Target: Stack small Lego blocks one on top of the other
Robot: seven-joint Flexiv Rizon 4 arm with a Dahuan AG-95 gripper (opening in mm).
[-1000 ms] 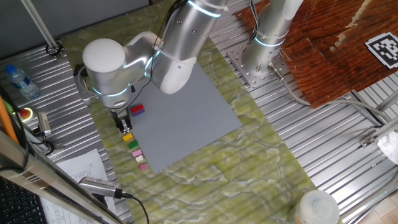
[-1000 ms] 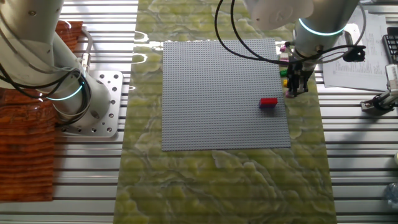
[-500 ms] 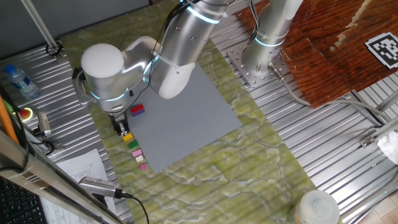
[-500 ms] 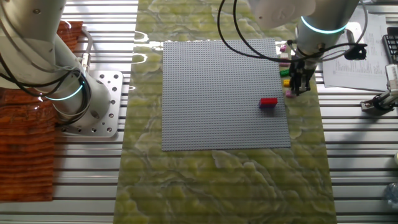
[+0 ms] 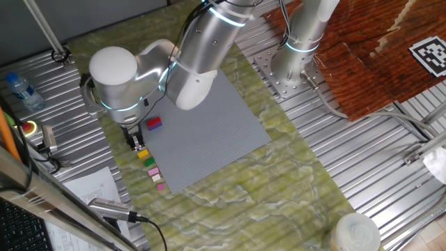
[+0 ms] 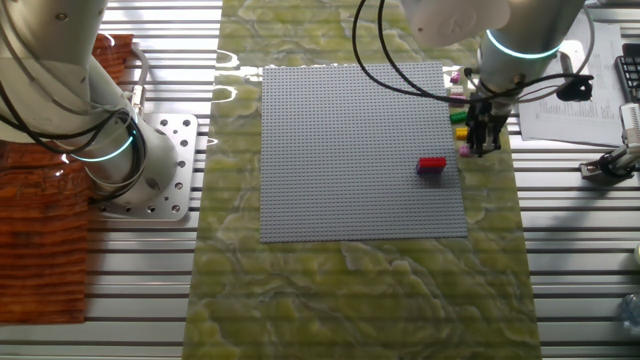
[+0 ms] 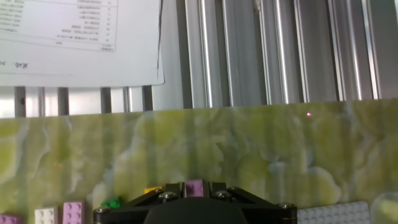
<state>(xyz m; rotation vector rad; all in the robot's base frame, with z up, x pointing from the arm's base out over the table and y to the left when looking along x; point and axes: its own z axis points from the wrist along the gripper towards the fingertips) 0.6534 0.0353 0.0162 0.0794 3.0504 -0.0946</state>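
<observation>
A row of small Lego blocks lies on the green mat beside the grey baseplate: yellow, green and pink ones. In the hand view they show as pink, green and yellow. My gripper stands at the near end of this row, also seen in the other fixed view. A small pink block lies on the mat below its fingers. A red block on a darker one stands on the baseplate close by, and shows in the other fixed view.
Printed papers lie on the ribbed metal table beyond the mat edge. A water bottle, a red button and a handheld tool sit at the left. A second arm's base stands at the back.
The gripper has shifted slightly away from the baseplate's edge, staying low at the end of the block row. The blocks on the mat and the red block have not moved.
</observation>
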